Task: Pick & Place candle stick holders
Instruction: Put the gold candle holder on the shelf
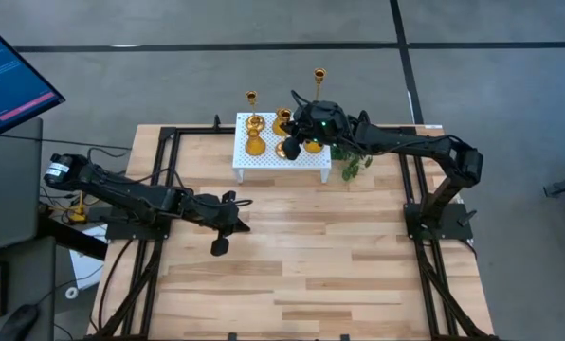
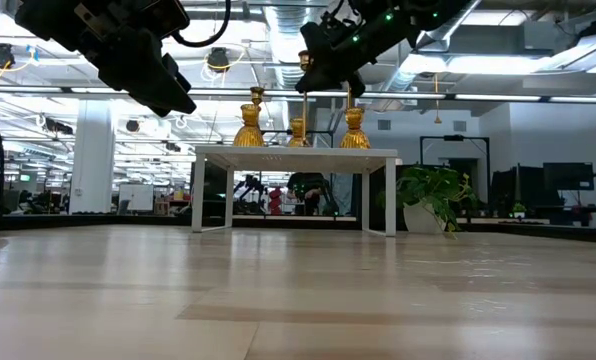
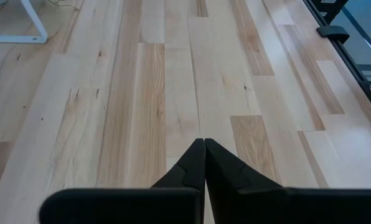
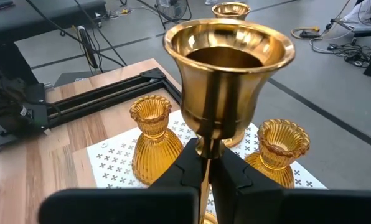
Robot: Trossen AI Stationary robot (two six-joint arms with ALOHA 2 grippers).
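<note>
Tall gold candle stick holder [image 4: 229, 81] is clamped by its thin stem in the right gripper [image 4: 205, 163], fingers shut tight on it, its base on the white perforated stand [image 1: 264, 159] near the worktop's [image 1: 311, 265] far edge. Two squat ribbed holders [image 4: 150, 140] sit on the stand just beside it; more gold holders stand at that end too. Green plant sprig [image 1: 351, 167] lies at the stand's right end. Left gripper [image 3: 204, 160] hovers over bare wood toward the worktop's left side, fingers closed on nothing.
</note>
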